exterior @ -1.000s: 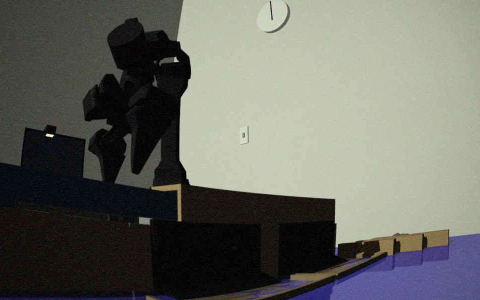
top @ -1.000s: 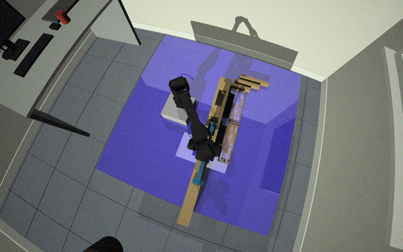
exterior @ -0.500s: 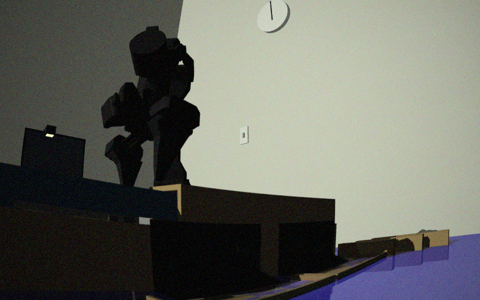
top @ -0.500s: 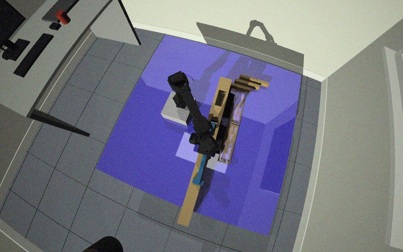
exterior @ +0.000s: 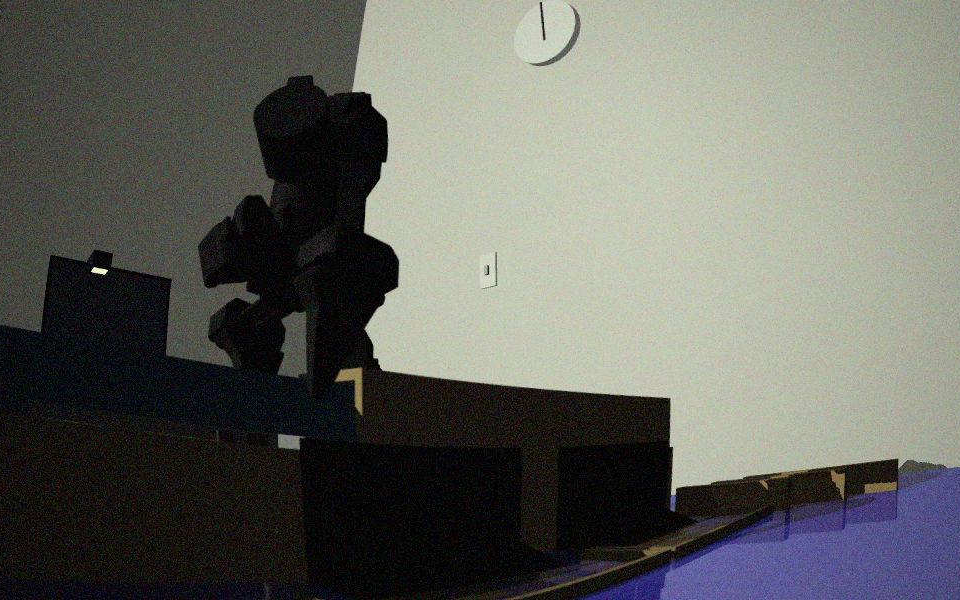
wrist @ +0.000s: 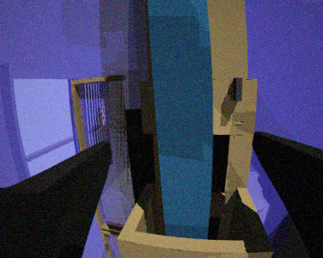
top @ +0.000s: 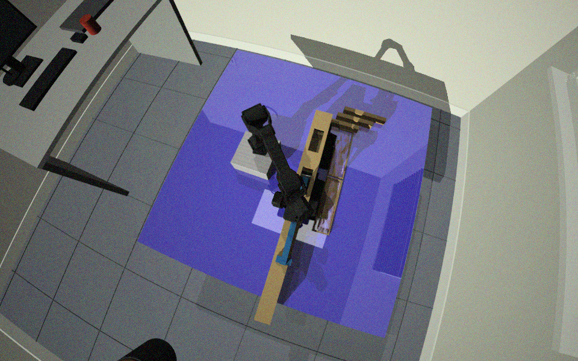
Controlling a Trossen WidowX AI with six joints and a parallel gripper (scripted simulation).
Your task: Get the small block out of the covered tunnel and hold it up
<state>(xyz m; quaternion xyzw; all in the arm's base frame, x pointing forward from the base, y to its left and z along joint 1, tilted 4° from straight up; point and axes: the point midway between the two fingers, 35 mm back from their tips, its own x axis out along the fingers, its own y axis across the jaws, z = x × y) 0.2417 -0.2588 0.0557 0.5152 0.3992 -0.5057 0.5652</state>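
Note:
The tan covered tunnel (top: 323, 118) (exterior: 513, 413) (wrist: 183, 246) has openings in its roof and side. A long blue handle (top: 286, 246) (exterior: 133, 387) (wrist: 185, 99) sticks out of its near end, over a tan rail (top: 267, 298) (wrist: 228, 43). My gripper (exterior: 288, 383) (wrist: 184, 143) is open and empty, pointing down, with one finger on each side of the handle near the tunnel mouth. Whether the fingers touch anything cannot be told. Something blue (top: 305, 180) shows in a roof opening beside my arm. I cannot make out the block.
A thin framed panel (top: 335, 177) (wrist: 77, 107) lies along one side of the tunnel. Several loose tan rods (top: 358, 118) (exterior: 872, 471) lie past the far end. A pale block (top: 245, 154) stands under my arm on the tunnel's other side.

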